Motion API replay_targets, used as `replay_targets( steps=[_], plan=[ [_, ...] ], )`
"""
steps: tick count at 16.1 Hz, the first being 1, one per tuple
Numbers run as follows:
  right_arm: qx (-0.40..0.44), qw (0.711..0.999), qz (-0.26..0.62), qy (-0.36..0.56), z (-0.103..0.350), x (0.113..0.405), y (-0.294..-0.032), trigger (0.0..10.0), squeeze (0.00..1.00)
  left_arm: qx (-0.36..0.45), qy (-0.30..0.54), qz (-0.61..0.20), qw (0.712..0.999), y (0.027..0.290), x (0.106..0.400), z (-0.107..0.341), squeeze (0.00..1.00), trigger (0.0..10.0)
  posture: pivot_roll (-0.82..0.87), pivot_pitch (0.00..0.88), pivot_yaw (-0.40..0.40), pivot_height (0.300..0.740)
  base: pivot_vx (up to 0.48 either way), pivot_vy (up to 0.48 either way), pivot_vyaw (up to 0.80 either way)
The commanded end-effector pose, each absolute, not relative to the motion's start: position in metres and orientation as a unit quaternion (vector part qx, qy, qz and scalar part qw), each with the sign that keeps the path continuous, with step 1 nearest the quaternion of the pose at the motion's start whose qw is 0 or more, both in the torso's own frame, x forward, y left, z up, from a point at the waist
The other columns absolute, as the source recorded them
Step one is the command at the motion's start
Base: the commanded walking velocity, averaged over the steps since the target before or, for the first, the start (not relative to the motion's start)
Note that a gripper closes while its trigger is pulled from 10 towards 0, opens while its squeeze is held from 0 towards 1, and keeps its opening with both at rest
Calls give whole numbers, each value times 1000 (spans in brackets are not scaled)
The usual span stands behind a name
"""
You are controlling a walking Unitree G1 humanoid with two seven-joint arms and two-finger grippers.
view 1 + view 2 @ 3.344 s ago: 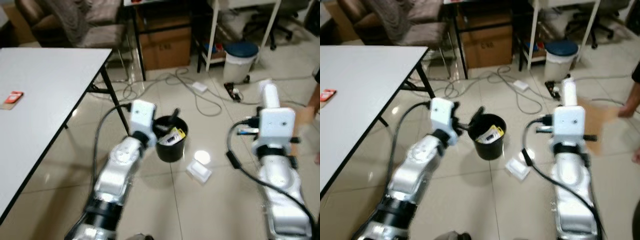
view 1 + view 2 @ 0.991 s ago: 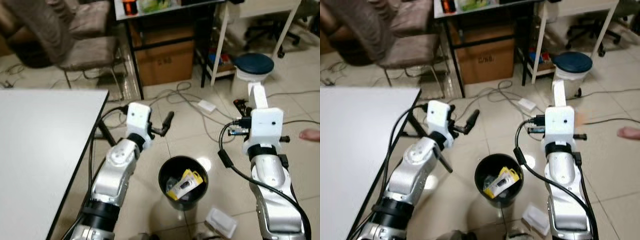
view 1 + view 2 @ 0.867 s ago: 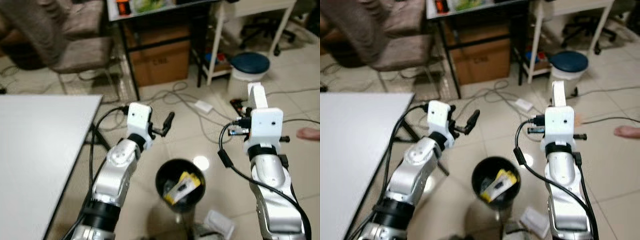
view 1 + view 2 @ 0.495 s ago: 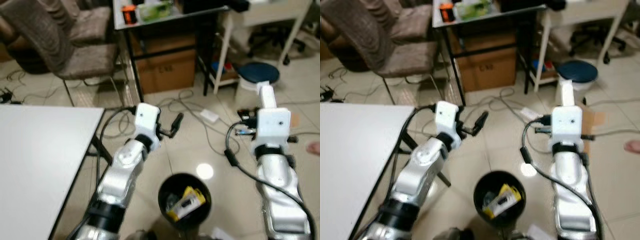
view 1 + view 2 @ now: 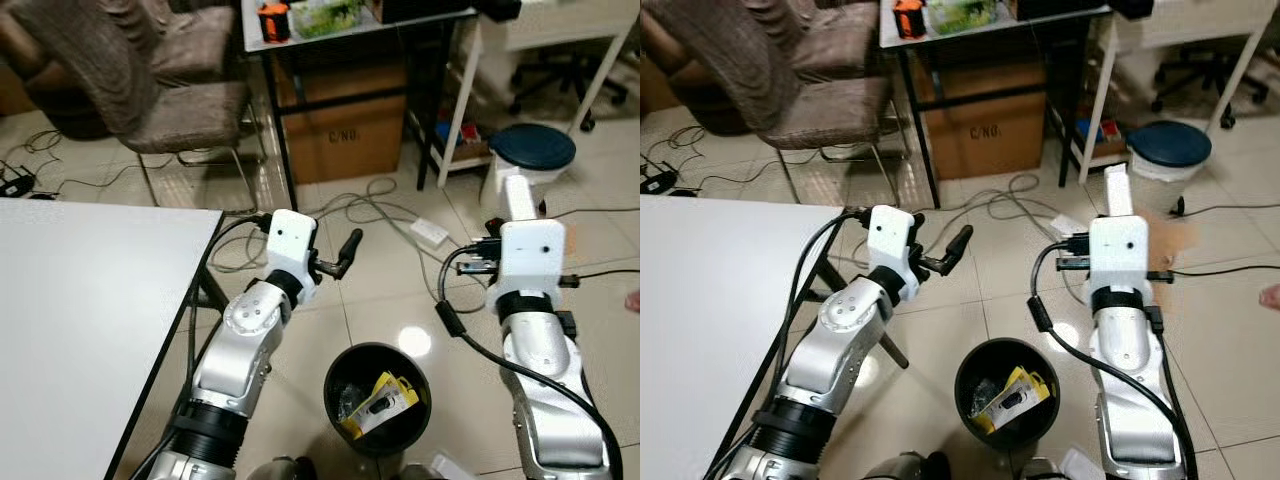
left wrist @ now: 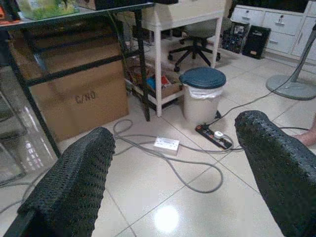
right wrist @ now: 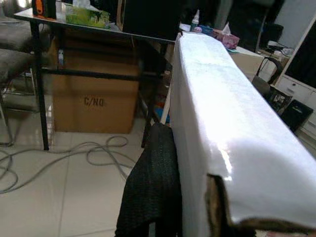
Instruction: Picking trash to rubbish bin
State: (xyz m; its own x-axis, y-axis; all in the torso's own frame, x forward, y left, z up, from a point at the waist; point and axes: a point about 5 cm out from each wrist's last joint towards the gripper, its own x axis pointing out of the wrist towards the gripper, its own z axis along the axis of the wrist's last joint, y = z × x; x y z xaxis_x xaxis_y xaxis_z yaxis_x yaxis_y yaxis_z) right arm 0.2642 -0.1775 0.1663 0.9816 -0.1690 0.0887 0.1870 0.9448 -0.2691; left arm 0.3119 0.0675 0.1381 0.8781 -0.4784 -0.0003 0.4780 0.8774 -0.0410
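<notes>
Since 0.5 s ago the camera tilted a bit, so the black rubbish bin (image 5: 376, 398) sat slightly lower-right in the head views, both arms holding much the same raised pose. Bin stood on the tiled floor (image 5: 390, 300) between the two arms, near the robot, with a yellow packet (image 5: 380, 402) and other dark trash inside. Right gripper (image 7: 170, 197) was clamped on a white flat box (image 7: 222, 133), which stuck up and forward above the white wrist block (image 5: 1115, 245); one black finger (image 7: 150, 187) pressed against the box's side. Left gripper (image 6: 168, 163) was raised over the floor ahead of the bin, fingers (image 6: 69, 182) spread well apart, nothing between them. A small white piece (image 5: 455, 467) lay on the floor just beside the bin, near the right arm. White table (image 5: 80, 330) sat to the left, touching nothing. Farther out: grey cables (image 5: 385, 205) and a white power adapter (image 5: 429, 232) on the tiles, a cardboard box (image 5: 345, 125) under a dark desk (image 5: 350, 25), a second white bin with a blue lid (image 5: 535, 150), a brown chair (image 5: 150, 80), an office chair (image 5: 560, 65) in back. A person's foot (image 5: 633, 299) showed at the right edge.
</notes>
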Motion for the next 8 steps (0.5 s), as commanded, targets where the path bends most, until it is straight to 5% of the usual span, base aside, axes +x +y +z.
replay_targets(
  steps=[1,8],
  plan=[
    [-140,985,-91,-32,166,264,-176,10000,0,-15,8,-250,968,70,311,137,0,10000,-136,147,108,740,0,0,0],
    [-136,986,-97,-16,158,262,-178,10000,0,-7,19,-260,965,80,298,134,0,10000,-96,244,135,740,0,0,0]
  ],
)
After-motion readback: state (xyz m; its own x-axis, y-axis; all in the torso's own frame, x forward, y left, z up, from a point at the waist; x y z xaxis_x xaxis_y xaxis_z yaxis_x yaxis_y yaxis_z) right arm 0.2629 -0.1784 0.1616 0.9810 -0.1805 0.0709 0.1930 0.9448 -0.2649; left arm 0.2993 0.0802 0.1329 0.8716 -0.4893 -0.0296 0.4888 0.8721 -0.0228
